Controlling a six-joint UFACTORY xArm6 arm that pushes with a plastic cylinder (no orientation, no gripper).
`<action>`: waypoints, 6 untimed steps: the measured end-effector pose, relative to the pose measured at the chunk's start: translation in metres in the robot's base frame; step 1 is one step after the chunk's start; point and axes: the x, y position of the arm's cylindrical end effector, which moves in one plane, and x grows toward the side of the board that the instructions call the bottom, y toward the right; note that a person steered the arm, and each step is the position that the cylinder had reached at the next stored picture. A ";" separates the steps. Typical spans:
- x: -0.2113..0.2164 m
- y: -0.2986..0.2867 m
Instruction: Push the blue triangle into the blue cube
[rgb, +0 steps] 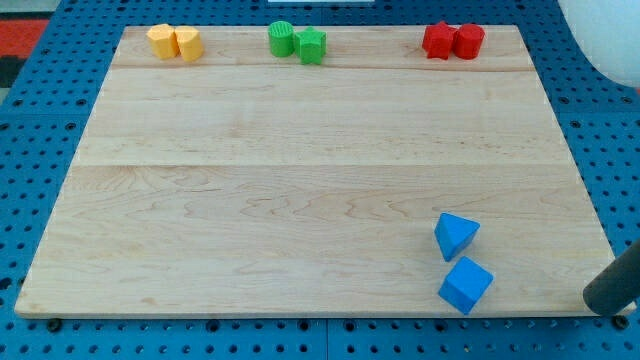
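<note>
Eight small blocks are sitting on a pale wooden table, its grain running across the view in long plank strips, laid over a blue pegboard dotted with holes.

Along the view's top edge, three pairs are lining up: two yellow blocks touching, faceted, exact shape unclear; a green cylinder with a green faceted block against it; a red star-like block touching a red cylinder. All look matte and smooth, like painted plastic or wood.

Wide bare wood is spreading over the middle and the view's left, with plenty of room to slide.

Blue triangle is lying near the view's bottom right, a wedge with one lighter top face and darker sides. Blue cube is sitting just below it, turned corner-on, close to the table's bottom edge. The two appear to be touching or nearly so; I cannot tell which.

Dark rod is entering at the view's bottom right corner, its tip over the table's corner. My tip is to the right of the cube, well apart from both blue blocks. No hand here: the rod is holding nothing.
</note>
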 end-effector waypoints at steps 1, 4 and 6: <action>-0.001 -0.072; -0.052 -0.168; -0.026 -0.145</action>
